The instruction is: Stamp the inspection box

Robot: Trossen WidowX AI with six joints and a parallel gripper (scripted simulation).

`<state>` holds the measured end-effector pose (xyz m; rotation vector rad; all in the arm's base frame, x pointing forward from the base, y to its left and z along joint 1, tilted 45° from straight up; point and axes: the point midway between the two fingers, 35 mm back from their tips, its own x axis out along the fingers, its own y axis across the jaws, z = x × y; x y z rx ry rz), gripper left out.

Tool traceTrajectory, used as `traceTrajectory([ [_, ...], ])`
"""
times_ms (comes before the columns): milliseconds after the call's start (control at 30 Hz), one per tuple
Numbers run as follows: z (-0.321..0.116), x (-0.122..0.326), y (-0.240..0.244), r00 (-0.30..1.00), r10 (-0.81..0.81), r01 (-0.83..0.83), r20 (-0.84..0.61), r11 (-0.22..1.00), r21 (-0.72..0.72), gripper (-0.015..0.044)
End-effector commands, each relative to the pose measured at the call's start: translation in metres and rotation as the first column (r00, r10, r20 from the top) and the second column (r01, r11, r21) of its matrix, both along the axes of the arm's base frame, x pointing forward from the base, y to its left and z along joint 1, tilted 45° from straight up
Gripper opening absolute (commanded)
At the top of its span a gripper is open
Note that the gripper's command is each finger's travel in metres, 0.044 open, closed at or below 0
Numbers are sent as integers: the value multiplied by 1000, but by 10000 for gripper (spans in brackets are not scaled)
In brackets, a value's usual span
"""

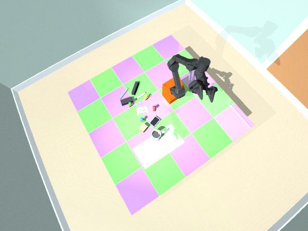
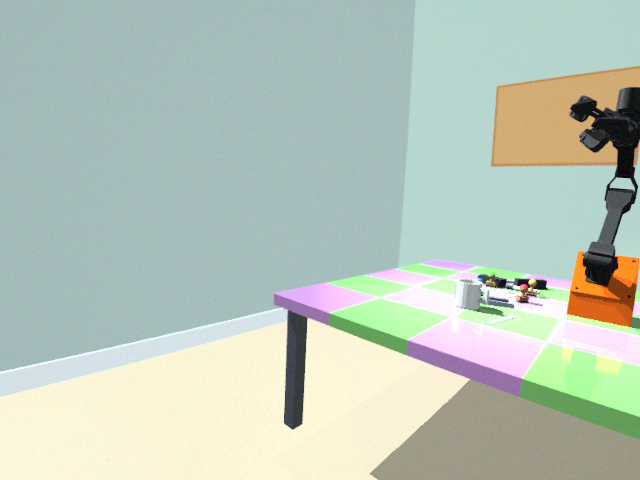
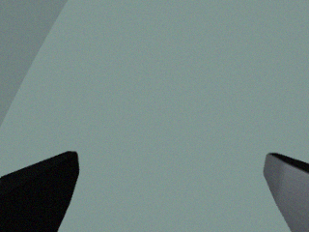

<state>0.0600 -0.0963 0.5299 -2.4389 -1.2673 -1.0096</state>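
Four stamps (image 1: 154, 108) (image 2: 524, 287) ring the inspection card (image 1: 142, 109) — knobs up, likely for easy grasping, PASS indistinguishable among them — while the open, unladen pincer (image 1: 206, 99) (image 2: 577, 126) (image 3: 173, 162) waits well apart from the card.

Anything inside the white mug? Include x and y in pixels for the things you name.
From above, the white mug (image 1: 152, 136) (image 2: 468, 295) shows a dark grey interior, with no separate object distinguishable; the exterior view's side wall hides the inside.

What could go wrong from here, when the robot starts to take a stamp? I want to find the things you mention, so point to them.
The open gripper (image 1: 207, 95) (image 2: 587, 124) (image 3: 173, 162) might take the wrong stamp: the red-topped one (image 1: 154, 108) (image 2: 523, 289) and the yellow-topped one (image 1: 146, 96) (image 2: 532, 284) have similar shapes, and I cannot read which says PASS. The fingers may also knock the green-topped one (image 1: 130, 103) (image 2: 492, 277), which stands close against a dark block (image 1: 126, 101).
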Motion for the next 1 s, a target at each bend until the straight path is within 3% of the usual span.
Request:
traceTrajectory([
  [0, 1, -1, 2, 1000, -9, 9, 7, 1000, -11, 374],
  [200, 14, -14, 86, 938, -223, 304, 265, 897, -320, 216],
  [400, 6, 10, 179, 797, -257, 574, 546, 604, -553, 214],
  [633, -35, 84, 262, 675, -64, 733, 735, 171, -658, 214],
  [700, -53, 109, 260, 666, -71, 746, 743, 46, -664, 214],
  [967, -115, 189, 292, 674, 237, 739, 700, -225, -635, 214],
])
